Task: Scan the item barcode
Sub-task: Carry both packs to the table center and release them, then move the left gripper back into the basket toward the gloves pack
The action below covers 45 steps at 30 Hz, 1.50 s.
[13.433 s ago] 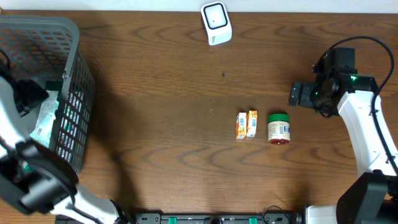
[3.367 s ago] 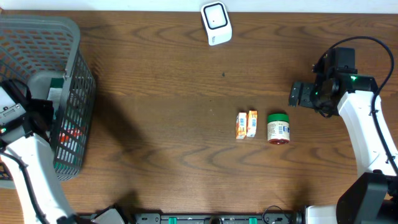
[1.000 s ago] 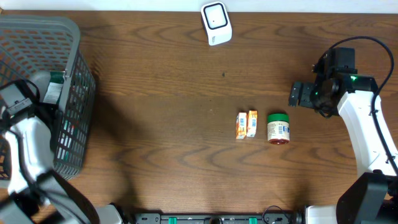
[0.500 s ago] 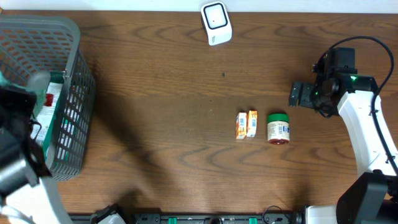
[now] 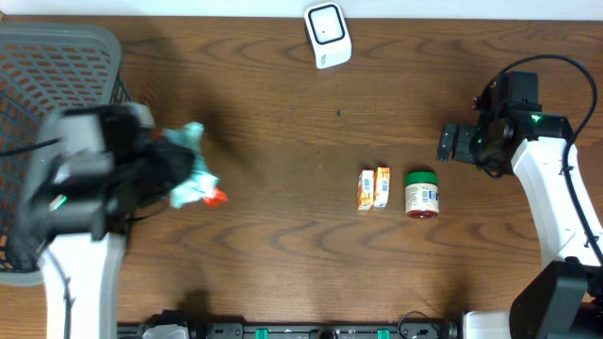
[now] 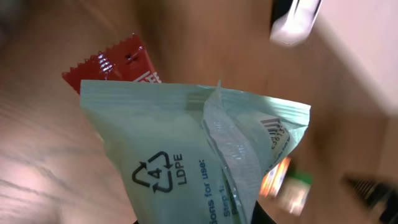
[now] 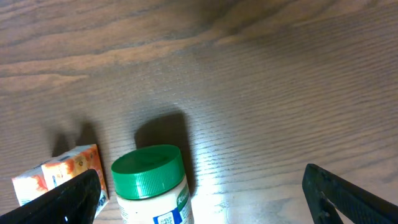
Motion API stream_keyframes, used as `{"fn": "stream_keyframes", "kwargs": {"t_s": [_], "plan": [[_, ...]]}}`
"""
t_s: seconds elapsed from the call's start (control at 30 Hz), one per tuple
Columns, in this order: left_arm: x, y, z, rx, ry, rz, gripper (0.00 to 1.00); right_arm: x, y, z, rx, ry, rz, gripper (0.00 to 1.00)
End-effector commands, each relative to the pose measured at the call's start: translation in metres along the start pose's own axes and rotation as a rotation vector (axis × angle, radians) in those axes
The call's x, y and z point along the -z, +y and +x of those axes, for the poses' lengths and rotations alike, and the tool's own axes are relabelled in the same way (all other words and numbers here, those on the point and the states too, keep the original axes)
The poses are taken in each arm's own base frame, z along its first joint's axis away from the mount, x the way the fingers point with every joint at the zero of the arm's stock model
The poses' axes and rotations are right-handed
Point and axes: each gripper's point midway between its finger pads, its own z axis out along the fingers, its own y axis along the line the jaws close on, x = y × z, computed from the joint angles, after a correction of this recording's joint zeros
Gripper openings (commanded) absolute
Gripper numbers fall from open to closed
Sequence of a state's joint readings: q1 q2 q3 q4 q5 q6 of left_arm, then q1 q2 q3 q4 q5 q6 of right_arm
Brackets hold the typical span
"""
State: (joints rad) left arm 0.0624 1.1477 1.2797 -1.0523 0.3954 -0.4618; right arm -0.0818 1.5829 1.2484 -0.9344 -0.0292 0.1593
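Your left gripper (image 5: pixel 160 171) is clamped on the teal pouch (image 5: pixel 191 169), which juts from its fingertips just right of the basket (image 5: pixel 57 56), well apart from the scanner (image 5: pixel 327 35). Your right gripper (image 5: pixel 456 143) stands wide open, holding nothing, near the jar (image 5: pixel 422 193). Only the left wrist view shows the pouch's barcode (image 6: pixel 273 134); overhead, the pouch is a blur.

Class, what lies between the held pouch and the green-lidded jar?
Overhead: two small orange boxes beside the jar; otherwise bare table up to the pouch.
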Motion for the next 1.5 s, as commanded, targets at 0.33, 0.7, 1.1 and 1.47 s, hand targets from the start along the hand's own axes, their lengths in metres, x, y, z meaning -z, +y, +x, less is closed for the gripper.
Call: {"fn": "stream_keyframes", "kwargs": {"t_s": [0.33, 0.7, 1.1, 1.47], "plan": [[-0.166, -0.004, 0.079, -0.288, 0.341, -0.342, 0.07, 0.009, 0.000, -0.006, 0.003, -0.031, 0.001, 0.99], [-0.217, -0.031, 0.113, -0.455, 0.343, -0.323, 0.54, 0.009, 0.000, -0.006, 0.003, -0.031, 0.001, 0.99], [-0.198, -0.043, 0.103, -0.531, 0.328, -0.296, 0.66, 0.009, 0.000, -0.006, 0.003, -0.031, 0.001, 0.99], [-0.051, -0.098, -0.033, -0.577, -0.094, -0.351, 0.67, 0.009, 0.000, -0.006, 0.003, -0.031, 0.001, 0.99]]}}
